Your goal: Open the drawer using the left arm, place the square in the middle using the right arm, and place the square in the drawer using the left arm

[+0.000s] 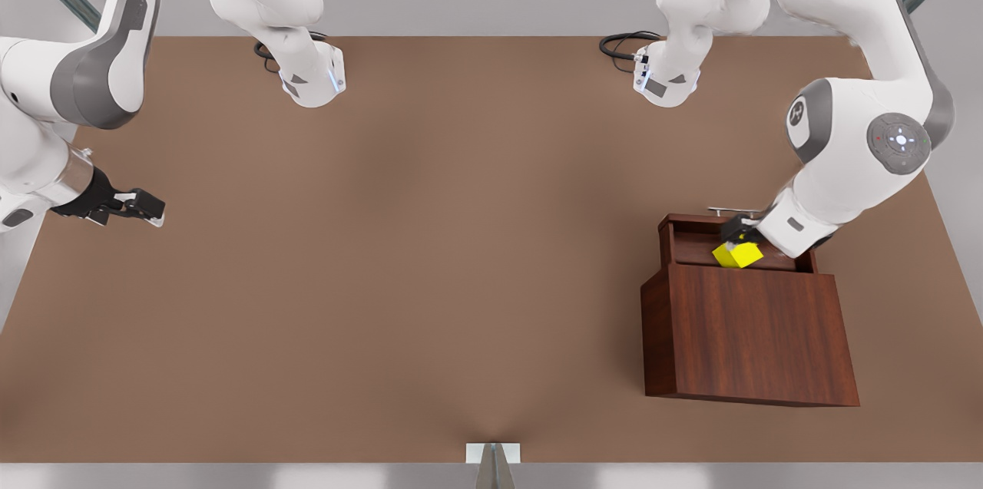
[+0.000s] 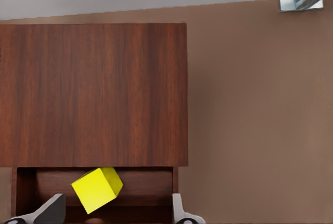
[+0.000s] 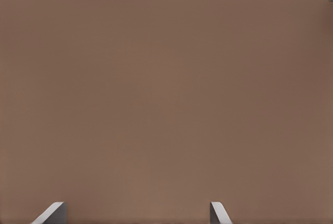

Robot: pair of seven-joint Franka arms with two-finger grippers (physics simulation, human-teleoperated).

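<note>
Left gripper (image 1: 736, 237), at the front view's right, hangs over the open drawer (image 1: 691, 242), fingers spread wide; the square (image 1: 738, 254) sits tilted between them, seemingly untouched; right gripper (image 1: 138, 206) waits, parted, far left.

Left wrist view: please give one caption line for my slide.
Open left pincer above the tilted yellow square in the pulled-out drawer.
</note>
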